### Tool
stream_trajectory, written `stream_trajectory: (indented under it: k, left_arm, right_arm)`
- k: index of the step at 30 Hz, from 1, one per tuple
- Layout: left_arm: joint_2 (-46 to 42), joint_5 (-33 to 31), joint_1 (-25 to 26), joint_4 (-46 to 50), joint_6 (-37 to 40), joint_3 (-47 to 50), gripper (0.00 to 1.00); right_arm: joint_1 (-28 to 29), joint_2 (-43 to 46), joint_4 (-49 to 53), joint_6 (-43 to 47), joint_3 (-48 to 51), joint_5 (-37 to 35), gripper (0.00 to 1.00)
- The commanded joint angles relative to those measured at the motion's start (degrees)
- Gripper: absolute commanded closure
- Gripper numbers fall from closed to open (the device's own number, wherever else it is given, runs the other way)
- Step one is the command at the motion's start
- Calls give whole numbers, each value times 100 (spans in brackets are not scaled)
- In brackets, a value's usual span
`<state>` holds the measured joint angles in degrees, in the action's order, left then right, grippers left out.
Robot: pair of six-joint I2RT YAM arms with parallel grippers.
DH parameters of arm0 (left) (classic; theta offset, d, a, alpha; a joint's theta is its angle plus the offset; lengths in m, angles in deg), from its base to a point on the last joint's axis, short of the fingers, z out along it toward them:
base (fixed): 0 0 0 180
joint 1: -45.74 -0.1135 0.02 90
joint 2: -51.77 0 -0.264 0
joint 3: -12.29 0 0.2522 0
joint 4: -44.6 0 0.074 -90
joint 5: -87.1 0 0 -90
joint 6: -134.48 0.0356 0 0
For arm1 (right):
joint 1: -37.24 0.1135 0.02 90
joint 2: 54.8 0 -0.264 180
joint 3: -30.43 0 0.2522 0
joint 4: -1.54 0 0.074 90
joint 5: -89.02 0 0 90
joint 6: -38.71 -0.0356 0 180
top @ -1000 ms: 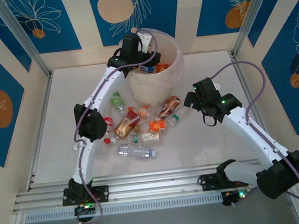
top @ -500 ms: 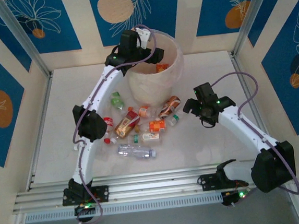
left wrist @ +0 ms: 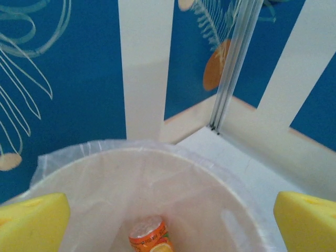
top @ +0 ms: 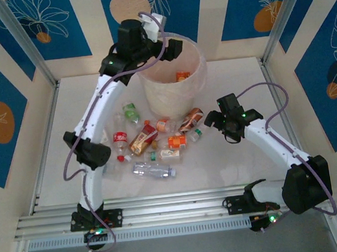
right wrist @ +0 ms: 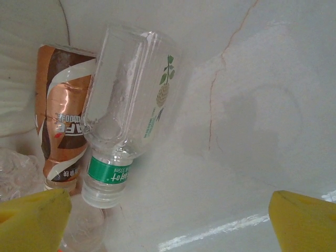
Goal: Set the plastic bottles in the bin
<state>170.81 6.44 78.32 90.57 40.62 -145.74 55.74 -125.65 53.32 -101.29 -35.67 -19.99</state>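
Note:
The bin (top: 196, 87) is a tall cream-white bucket at the back of the table, with a clear liner at its rim (left wrist: 131, 149). One orange-labelled bottle (top: 182, 75) lies inside it (left wrist: 151, 236). My left gripper (top: 170, 47) hangs open over the bin's left rim, nothing between its yellow pads (left wrist: 31, 223). Several plastic bottles lie in front of the bin, among them a bronze one (top: 190, 120) and a small green-banded clear one (top: 196, 134). My right gripper (top: 214, 122) is open just right of them. The clear bottle (right wrist: 128, 110) and bronze bottle (right wrist: 62, 123) lie left of its centre (right wrist: 168, 223).
More bottles lie scattered: green (top: 130, 111), red (top: 120, 137), orange (top: 176, 141), yellow (top: 170, 153) and a large clear one (top: 153, 171). Blue-and-cream walls and metal posts (top: 29, 47) close in the table. A rail (top: 164, 212) runs along the near edge.
The left gripper has risen from inside the bin's mouth to above its rim. The right gripper has swung left and lower, toward the bottles.

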Motion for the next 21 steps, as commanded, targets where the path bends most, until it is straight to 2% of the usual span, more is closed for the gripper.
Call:
stream_trajectory:
  k: [1, 3, 9, 14, 18, 21]
  left_arm:
    - [-558, -258, 107, 150, 144, 131, 1]
    - [-1025, -359, 117, -205, 93, 817, 0]
    - [-2959, -799, 121, -1866, -62, 3676, 0]
    - [-4480, -1656, 121, -2576, -260, 5719, 0]
    - [-5585, -2437, 117, -3026, -713, 7330, 0]
    - [-6235, -2932, 117, -3064, -1023, 8159, 1]
  right_arm:
    - [13, -87, -124, -125, 92, 155, 5]
    - [13, -159, -170, -115, 77, 198, 5]
    - [13, -505, -214, -39, -88, 222, 5]
    - [13, -891, -300, 19, -301, 273, 5]
    - [22, -1175, -467, 92, -455, 322, 5]
    - [23, -1415, -497, 145, -637, 323, 5]
